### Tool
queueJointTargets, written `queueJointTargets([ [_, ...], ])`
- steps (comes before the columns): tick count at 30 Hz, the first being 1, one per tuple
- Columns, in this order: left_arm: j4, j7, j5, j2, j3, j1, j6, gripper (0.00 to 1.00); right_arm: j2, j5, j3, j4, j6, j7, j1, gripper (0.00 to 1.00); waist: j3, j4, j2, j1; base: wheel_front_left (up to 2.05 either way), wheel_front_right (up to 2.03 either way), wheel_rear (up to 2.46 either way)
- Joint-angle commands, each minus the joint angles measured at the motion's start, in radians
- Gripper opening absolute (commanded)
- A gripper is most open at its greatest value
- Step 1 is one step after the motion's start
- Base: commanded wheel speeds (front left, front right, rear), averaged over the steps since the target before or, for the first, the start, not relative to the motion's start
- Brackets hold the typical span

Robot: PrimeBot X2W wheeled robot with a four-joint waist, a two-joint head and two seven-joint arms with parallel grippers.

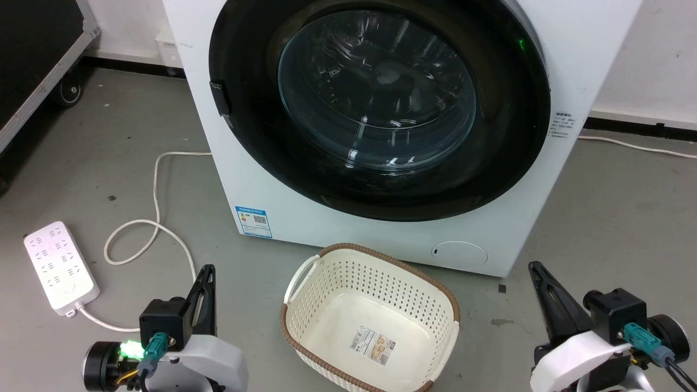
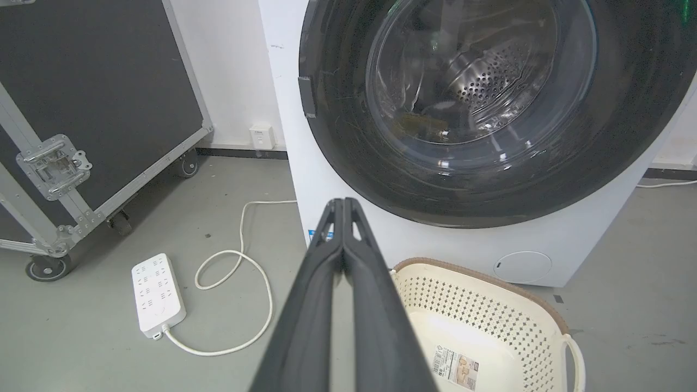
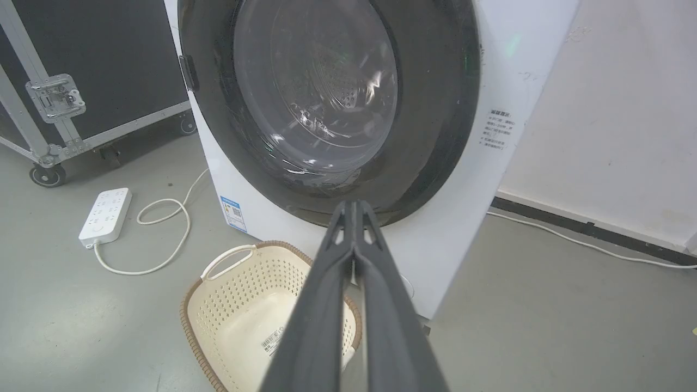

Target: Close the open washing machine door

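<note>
The white washing machine (image 1: 381,239) stands straight ahead on the floor. Its round black-rimmed door (image 1: 381,103) with the clear glass bowl lies flat against the machine's front, and its handle tab (image 1: 219,98) sits at the left rim. Through the glass in the left wrist view the steel drum (image 2: 490,76) shows. My left gripper (image 1: 207,272) rests low at the lower left, shut and empty, well short of the machine. My right gripper (image 1: 536,269) sits at the lower right, also shut with nothing in it. The door (image 2: 490,109) fills the upper part of the left wrist view and the door (image 3: 326,103) the upper part of the right wrist view.
A cream perforated basket (image 1: 435,305) sits on the floor between my grippers, just in front of the machine. A white power strip (image 1: 60,267) and its looping cord (image 1: 158,218) lie at the left. A black wheeled case (image 2: 98,109) stands farther left by the wall.
</note>
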Motion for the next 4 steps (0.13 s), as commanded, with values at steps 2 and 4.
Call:
queueJointTargets([
  [2,-0.005,0.0,0.002,-0.001,0.002,0.014,0.003,0.0,0.0,-0.007,0.0,-0.006,-0.001,0.001,0.018,0.0,0.0,0.0,0.0,0.0,0.0,0.0,0.0],
  [4,-0.005,0.0,0.002,-0.001,0.002,0.014,0.003,0.0,0.0,-0.007,0.0,-0.006,-0.001,0.001,0.018,0.0,0.0,0.0,0.0,0.0,0.0,0.0,0.0],
])
